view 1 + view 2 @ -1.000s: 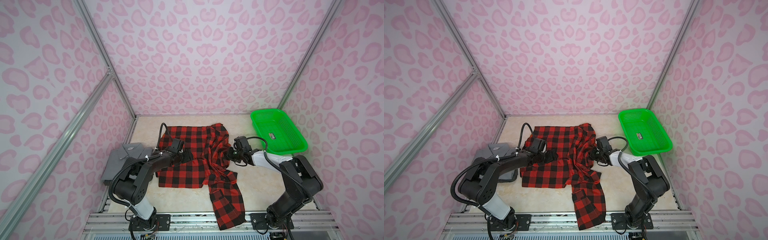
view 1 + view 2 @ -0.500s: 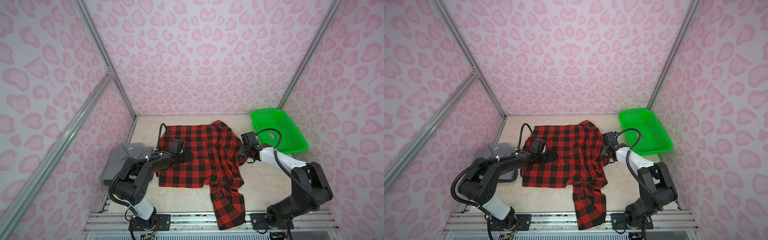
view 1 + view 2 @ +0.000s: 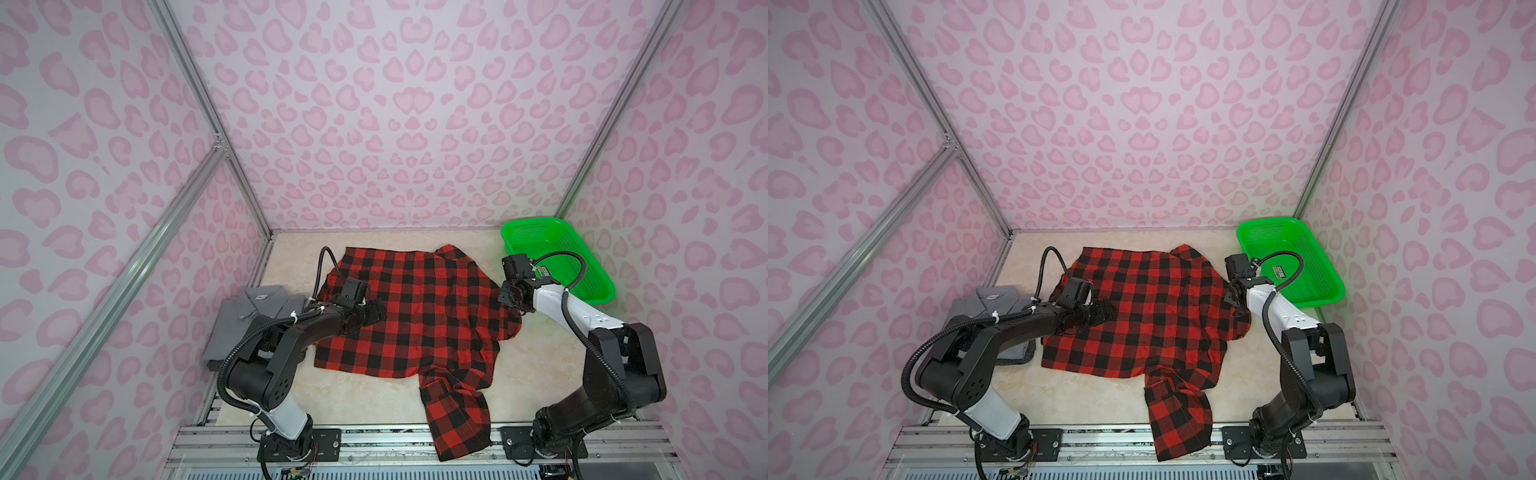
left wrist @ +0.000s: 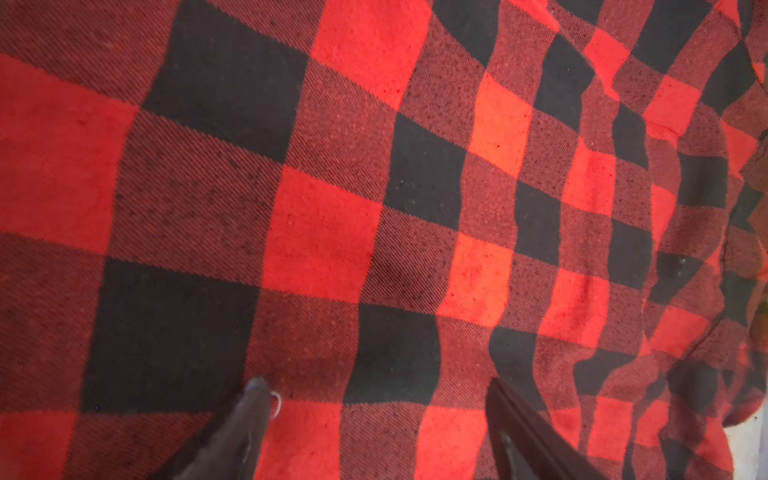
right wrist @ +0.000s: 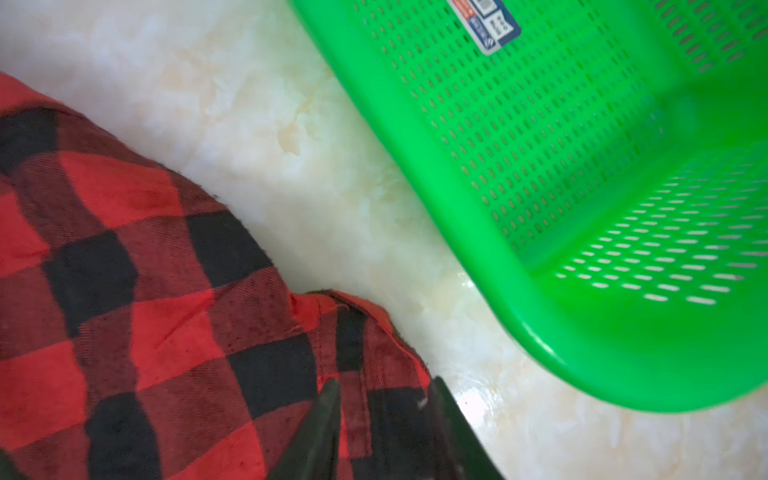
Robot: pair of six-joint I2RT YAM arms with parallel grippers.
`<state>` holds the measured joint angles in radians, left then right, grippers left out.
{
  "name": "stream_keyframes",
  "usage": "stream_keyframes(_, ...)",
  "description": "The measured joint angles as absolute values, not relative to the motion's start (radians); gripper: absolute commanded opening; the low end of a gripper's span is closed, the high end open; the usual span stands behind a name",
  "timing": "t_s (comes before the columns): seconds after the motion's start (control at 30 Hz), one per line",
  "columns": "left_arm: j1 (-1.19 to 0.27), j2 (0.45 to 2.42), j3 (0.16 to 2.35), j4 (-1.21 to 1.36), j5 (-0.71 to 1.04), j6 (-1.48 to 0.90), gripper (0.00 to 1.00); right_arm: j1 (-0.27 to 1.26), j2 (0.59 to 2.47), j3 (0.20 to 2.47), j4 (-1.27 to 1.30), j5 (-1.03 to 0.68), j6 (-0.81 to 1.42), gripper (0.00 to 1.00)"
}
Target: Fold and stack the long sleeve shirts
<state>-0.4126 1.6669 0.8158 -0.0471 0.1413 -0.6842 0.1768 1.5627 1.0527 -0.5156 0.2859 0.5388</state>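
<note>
- The left jaws stand spread wide. Their two dark, tapering fingers (image 4: 245, 428) point at the checked shirt (image 3: 415, 316), with an unbroken stretch of cloth across the gap and nothing pinched.
- Under and ahead of the left jaws the cloth is a soft twill in large red, black and dark-red squares. It is smooth near the tips and ripples into shallow folds farther out.
- The right jaws stand part-way apart at the shirt's rounded edge. A narrow stitched band of the cloth lies in the gap between them.
- Just past the right jaws' tips lies bare tabletop (image 5: 291, 137), glossy and cream, veined like marble.
- Beyond that sits the green basket (image 5: 623, 353), moulded plastic with a rounded corner and rows of small slots.
- The checked shirt lies spread flat on the tabletop, reaching from under the left jaws to the right jaws. One sleeve (image 3: 457, 415) trails away from both and drapes over the front edge.
- The grey shirt (image 3: 241, 320) lies behind the left jaws as a folded rectangle, with its collar and small white label facing up.
</note>
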Motion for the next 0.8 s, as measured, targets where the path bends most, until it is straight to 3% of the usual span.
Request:
stream_keyframes(0.13, -0.413, 1.666, 0.814, -0.045, 0.141, -0.684, 0.84, 0.237, 1.467, 1.056, -0.537, 0.276, 0.543, 0.43)
stream_keyframes(0.27, -0.413, 1.666, 0.82, -0.046, 0.141, -0.684, 0.84, 0.269, 1.46, 0.974, -0.466, 0.11, 0.577, 0.4)
stream_keyframes(0.5, -0.411, 1.663, 0.818, -0.05, 0.141, -0.684, 0.84, 0.337, 1.62, 0.924, -0.364, -0.09, 0.646, 0.39)
stream_keyframes(0.8, -0.403, 1.671, 0.819, -0.049, 0.152, -0.684, 0.85, 0.255, 1.833, 1.076, -0.311, -0.055, 0.638, 0.39)
